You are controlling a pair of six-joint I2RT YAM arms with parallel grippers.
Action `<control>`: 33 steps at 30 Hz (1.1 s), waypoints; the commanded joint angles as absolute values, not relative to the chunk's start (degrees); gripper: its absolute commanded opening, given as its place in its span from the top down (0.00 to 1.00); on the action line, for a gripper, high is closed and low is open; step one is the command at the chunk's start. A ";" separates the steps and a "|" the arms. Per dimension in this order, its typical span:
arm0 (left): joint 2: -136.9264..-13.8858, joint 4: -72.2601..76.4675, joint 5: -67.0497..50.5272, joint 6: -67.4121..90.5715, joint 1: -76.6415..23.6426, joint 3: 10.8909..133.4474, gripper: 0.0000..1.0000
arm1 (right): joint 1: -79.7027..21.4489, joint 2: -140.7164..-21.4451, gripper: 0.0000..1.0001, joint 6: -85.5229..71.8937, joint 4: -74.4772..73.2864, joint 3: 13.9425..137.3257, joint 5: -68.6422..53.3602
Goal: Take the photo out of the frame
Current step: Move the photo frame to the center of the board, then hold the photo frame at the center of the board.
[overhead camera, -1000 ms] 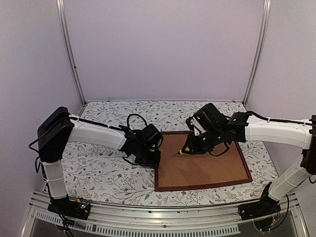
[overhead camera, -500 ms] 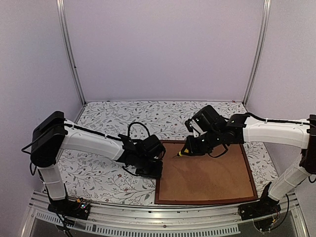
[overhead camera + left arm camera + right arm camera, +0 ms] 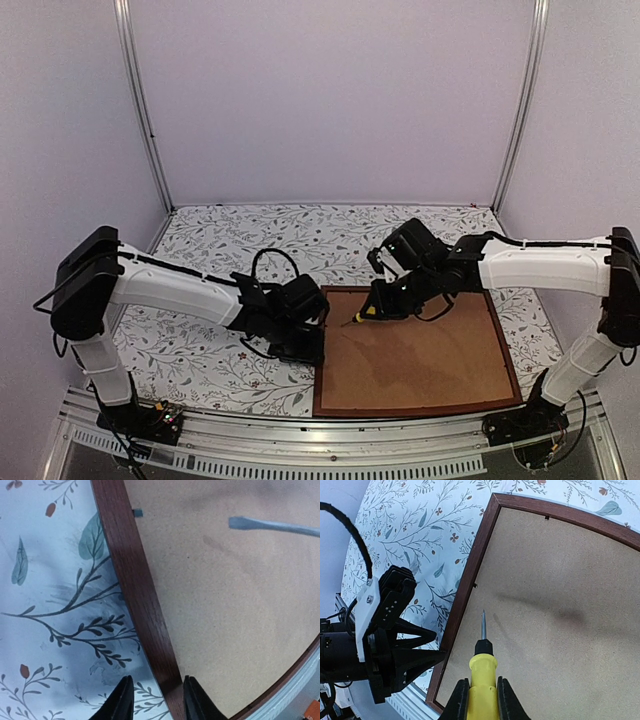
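The dark wooden frame [image 3: 318, 362] lies face down on the table, its brown backing board [image 3: 420, 350] facing up. The photo is hidden under that board. My left gripper [image 3: 308, 345] is at the frame's left rail [image 3: 135, 595]. Its jaws straddle the rail near the front corner, open, with a gap on the tablecloth side [image 3: 157, 700]. My right gripper [image 3: 481, 700] is shut on a yellow-handled screwdriver [image 3: 483, 672]. The screwdriver's blade [image 3: 270, 525] hovers over the board close to the left rail [image 3: 465, 595].
Small metal tabs [image 3: 476, 585] sit along the frame's inner edge, another at the top rail [image 3: 546, 517]. The floral tablecloth [image 3: 200, 340] covers the table. The metal front edge [image 3: 300, 440] runs just beyond the frame's near rail.
The frame has shifted toward the near table edge and settled flat. My left gripper's jaws have widened around the rail. My right gripper has carried the screwdriver slightly left.
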State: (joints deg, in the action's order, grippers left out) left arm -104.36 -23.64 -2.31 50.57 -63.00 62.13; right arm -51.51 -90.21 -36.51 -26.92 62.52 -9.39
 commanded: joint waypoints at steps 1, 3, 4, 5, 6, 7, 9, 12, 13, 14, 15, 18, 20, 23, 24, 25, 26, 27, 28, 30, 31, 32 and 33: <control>-100.58 -24.62 -2.82 49.36 -61.88 61.81 0.61 | -49.35 -91.22 1.00 -36.68 -22.31 61.40 -13.52; -99.48 -23.19 -4.42 49.13 -60.42 61.14 0.60 | -48.32 -91.38 1.00 -36.64 -20.88 60.71 -15.42; -99.05 -22.37 -5.36 48.99 -59.62 60.68 0.60 | -47.79 -91.53 1.00 -36.65 -20.17 60.38 -16.38; -98.67 -21.55 -6.25 48.85 -58.79 60.24 0.60 | -47.40 -91.70 1.00 -36.65 -19.03 59.85 -17.61; -98.41 -20.85 -6.97 48.77 -58.01 59.88 0.60 | -46.94 -91.82 1.00 -36.78 -18.13 59.37 -18.52; -98.35 -20.16 -7.89 48.62 -57.12 59.59 0.60 | -46.52 -91.90 1.00 -36.91 -17.33 58.88 -19.45; -98.11 -18.05 -9.94 48.35 -55.38 58.58 0.60 | -45.67 -92.18 1.00 -37.21 -15.36 57.74 -21.60; -98.81 -14.18 -13.24 48.43 -52.63 56.36 0.63 | -44.71 -92.74 1.00 -37.59 -13.11 56.48 -23.65; -99.23 -12.97 -14.16 48.32 -51.85 56.08 0.63 | -44.47 -93.01 1.00 -37.61 -12.67 56.25 -23.92; -99.81 -11.95 -15.05 48.15 -51.25 55.92 0.63 | -44.22 -93.26 1.00 -37.57 -12.27 56.11 -24.22; -100.23 -10.93 -15.76 47.98 -50.84 55.82 0.64 | -44.02 -93.74 1.00 -37.60 -11.87 55.96 -24.54; -102.27 -10.03 -16.87 47.37 -49.80 56.37 0.65 | -43.63 -94.82 1.00 -37.91 -10.43 55.03 -25.36; -103.06 -9.12 -17.67 47.30 -49.50 56.13 0.65 | -43.51 -95.47 1.00 -38.13 -9.44 54.45 -25.56; -104.33 -6.97 -18.91 47.65 -49.16 55.69 0.66 | -43.34 -96.44 1.00 -38.47 -7.90 53.38 -25.87; -104.80 -6.21 -19.43 47.76 -49.06 55.58 0.66 | -43.25 -96.62 1.00 -38.61 -7.49 53.05 -25.92; -105.22 -5.52 -19.91 47.99 -48.97 55.30 0.67 | -43.20 -96.87 1.00 -38.79 -7.09 52.70 -25.97; -105.71 -4.77 -20.31 48.15 -48.89 55.07 0.67 | -43.16 -97.01 1.00 -38.98 -6.49 52.32 -26.01; -106.10 -4.13 -20.68 48.36 -48.79 54.86 0.67 | -43.10 -97.24 1.00 -39.22 -5.85 51.99 -26.22; -106.51 -3.46 -20.93 48.60 -48.78 54.60 0.67 | -42.94 -97.50 1.00 -39.36 -5.40 51.69 -26.46; -107.38 -2.93 -21.19 48.99 -48.70 54.34 0.69 | -42.85 -98.09 1.00 -39.76 -4.67 51.23 -26.78; -107.74 -2.85 -21.26 48.97 -48.69 54.32 0.70 | -42.74 -98.28 1.00 -39.93 -4.36 51.10 -26.85; -107.94 -2.88 -21.03 48.98 -48.69 54.32 0.70 | -42.65 -98.66 1.00 -40.11 -4.01 50.86 -26.93; -108.15 -3.08 -20.77 48.91 -48.69 54.32 0.71 | -42.52 -98.84 1.00 -40.28 -3.70 50.69 -27.10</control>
State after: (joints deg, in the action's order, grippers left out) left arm -106.24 -4.73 -20.14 48.66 -49.45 55.18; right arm -43.13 -96.49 -39.22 -5.17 52.40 -26.55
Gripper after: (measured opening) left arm 0.300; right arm 0.166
